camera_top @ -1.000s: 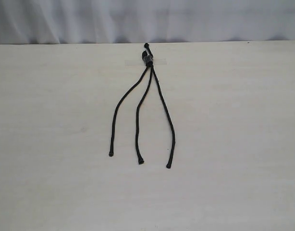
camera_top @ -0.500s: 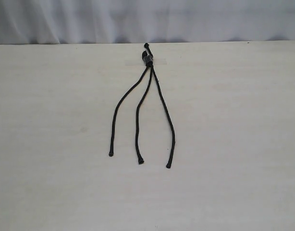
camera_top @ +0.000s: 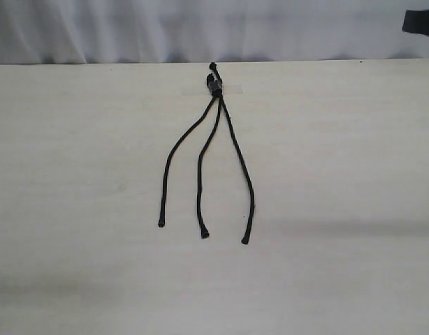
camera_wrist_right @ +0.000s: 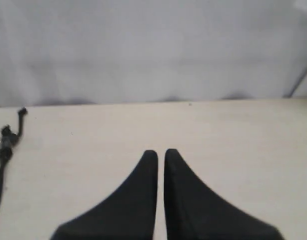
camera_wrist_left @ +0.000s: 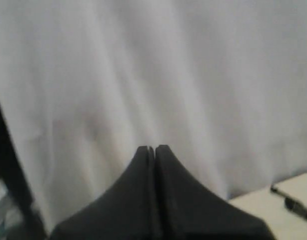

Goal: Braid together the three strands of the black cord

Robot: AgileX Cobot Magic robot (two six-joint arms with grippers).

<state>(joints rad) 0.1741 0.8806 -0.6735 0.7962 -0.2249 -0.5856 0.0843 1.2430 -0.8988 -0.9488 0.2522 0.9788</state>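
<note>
Three thin matte black rope strands (camera_top: 199, 167) lie fanned and uncrossed on the pale wooden counter (camera_top: 340, 174), joined at the black cord's knotted end (camera_top: 214, 85). Braiding not begun. Left fingers (camera_wrist_left: 142, 160) and right fingers (camera_wrist_right: 148, 165) are both closed, empty and well apart from the cord. Next: open, descend, cross an outer strand over the middle.
</note>
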